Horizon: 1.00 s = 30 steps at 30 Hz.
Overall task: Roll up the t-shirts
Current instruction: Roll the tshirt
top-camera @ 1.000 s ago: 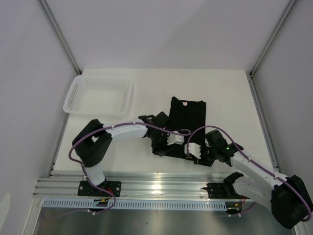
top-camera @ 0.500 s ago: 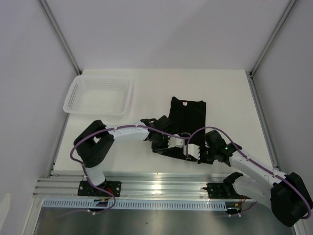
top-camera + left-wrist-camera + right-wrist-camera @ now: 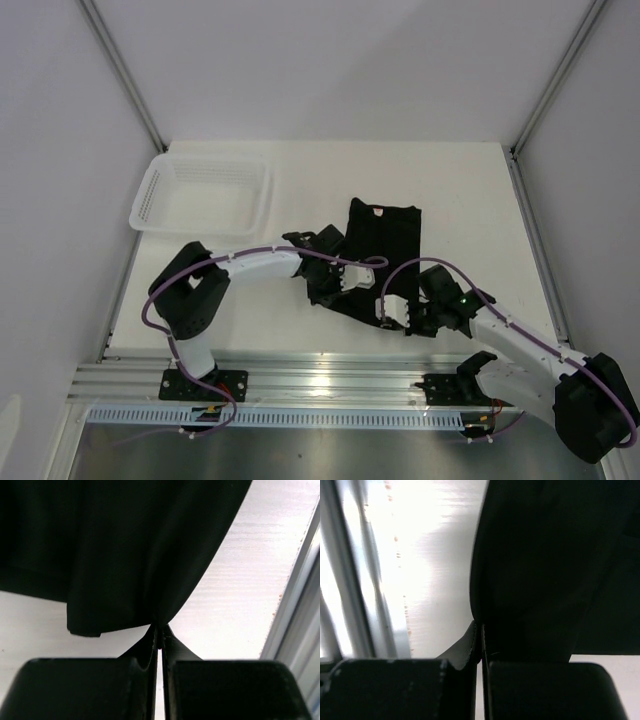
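Now the left gripper point(image 3: 160, 630) and the right gripper point(image 3: 481, 628) are both closed tight on the near edge of the black t-shirt point(image 3: 386, 232).

The left arm point(image 3: 262, 262) folds at the elbow close to its base, and its forearm runs low to the right, toward the middle. The left gripper point(image 3: 160, 630) has its jaws pressed together, with a fold of the shirt point(image 3: 125, 555) pinched at the tips. The right arm point(image 3: 520, 340) stretches low and leftward from its base. The right gripper point(image 3: 480, 627) is likewise closed, nipping the shirt's edge. The two grippers sit near each other without touching.
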Available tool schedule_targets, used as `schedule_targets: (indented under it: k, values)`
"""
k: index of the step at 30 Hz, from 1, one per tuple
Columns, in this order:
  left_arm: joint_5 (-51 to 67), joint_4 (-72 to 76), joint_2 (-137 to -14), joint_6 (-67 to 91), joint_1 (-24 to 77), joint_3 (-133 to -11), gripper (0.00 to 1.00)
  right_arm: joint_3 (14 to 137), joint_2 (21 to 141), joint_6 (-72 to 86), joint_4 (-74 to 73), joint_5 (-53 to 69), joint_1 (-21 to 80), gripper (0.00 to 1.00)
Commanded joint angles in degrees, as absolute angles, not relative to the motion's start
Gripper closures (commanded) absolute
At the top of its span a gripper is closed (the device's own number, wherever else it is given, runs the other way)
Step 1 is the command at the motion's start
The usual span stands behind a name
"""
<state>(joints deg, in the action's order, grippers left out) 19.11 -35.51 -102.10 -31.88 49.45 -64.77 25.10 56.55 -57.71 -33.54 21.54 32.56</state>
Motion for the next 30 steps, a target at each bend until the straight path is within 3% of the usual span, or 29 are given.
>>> schedule_targets:
  k: [1, 18, 23, 30]
  values:
    - [24.69, -41.65, -99.5, -30.05, 47.64, -68.64, 0.99, 29.69, 55.98, -59.06, -41.11, 28.62, 32.96, 1.0]
    - [36.2, -61.34, -95.1, -36.21, 47.46, -69.96, 0.99, 42.8, 61.0, -61.0, -62.13, 42.8, 33.05, 1.0]
    - [45.25, -65.65, -97.29, -38.5, 44.74, -71.71, 0.99, 41.75, 61.35, -59.24, -61.09, 40.78, 32.96, 1.0]
    - [45.26, -66.88, -105.37, -38.67, 41.22, -79.27, 0.99, 41.22, 64.07, -55.11, -50.64, 39.38, 31.03, 1.0]
